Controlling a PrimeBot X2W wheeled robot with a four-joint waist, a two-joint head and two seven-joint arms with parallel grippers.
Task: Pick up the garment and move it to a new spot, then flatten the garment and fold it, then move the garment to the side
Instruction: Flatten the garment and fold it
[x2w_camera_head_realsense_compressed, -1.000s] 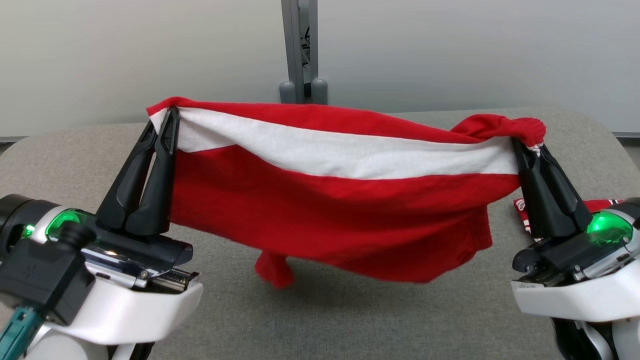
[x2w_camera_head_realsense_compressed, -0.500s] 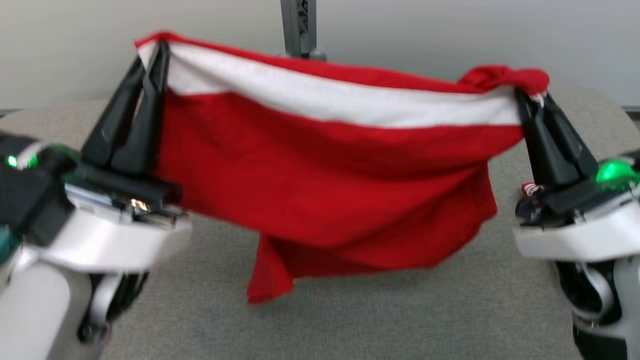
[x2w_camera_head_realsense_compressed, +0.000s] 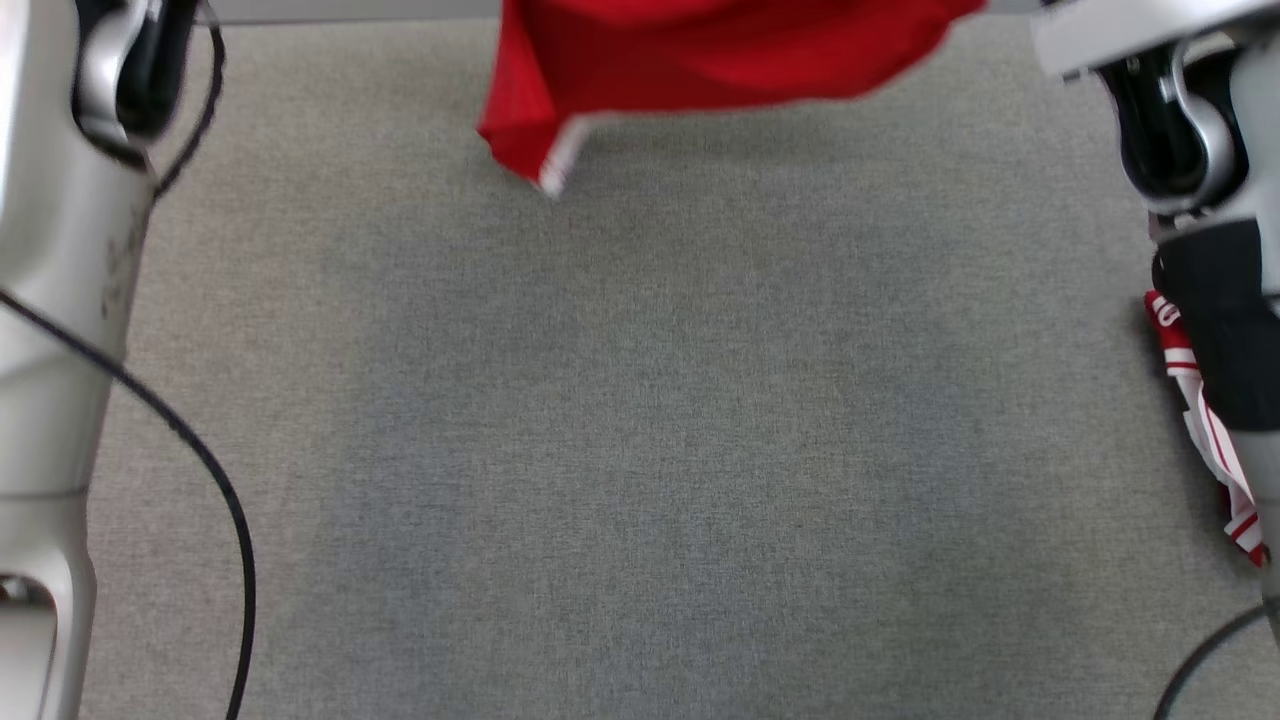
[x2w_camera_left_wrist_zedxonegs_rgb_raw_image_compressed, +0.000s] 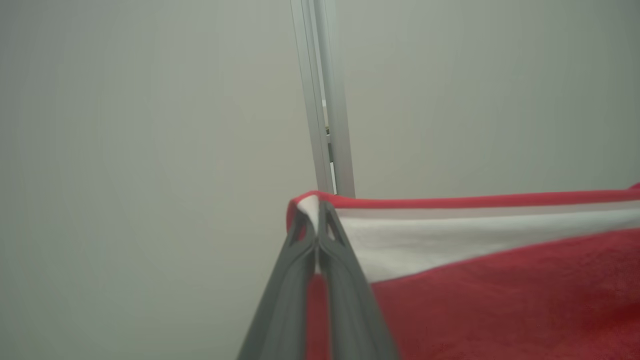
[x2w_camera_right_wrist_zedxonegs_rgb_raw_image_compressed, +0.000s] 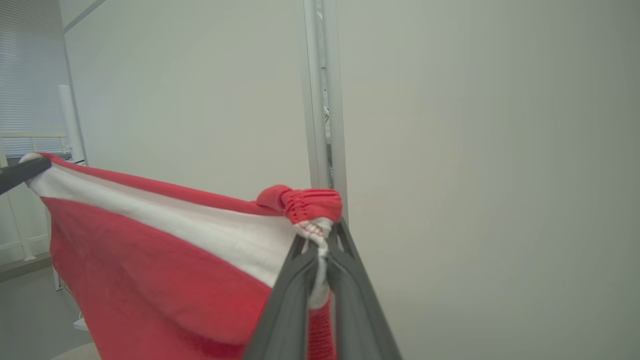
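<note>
While 2 jaws (L+R) clamp, 1 garment hangs

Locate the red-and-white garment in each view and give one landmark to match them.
Head view: garment hangs at the top edge, centre.
Left wrist view: garment lower right, corner pinched in the left end effector.
Right wrist view: garment lower left to centre, bunched end in the right end effector.
Shared landmark: grey upright post behind it in both wrist views.

No legible text or number. garment: no readable print. left forearm, 9 o'clock: faint marks, blurred. striped cloth, 3 o'clock: emblem unreadable.
</note>
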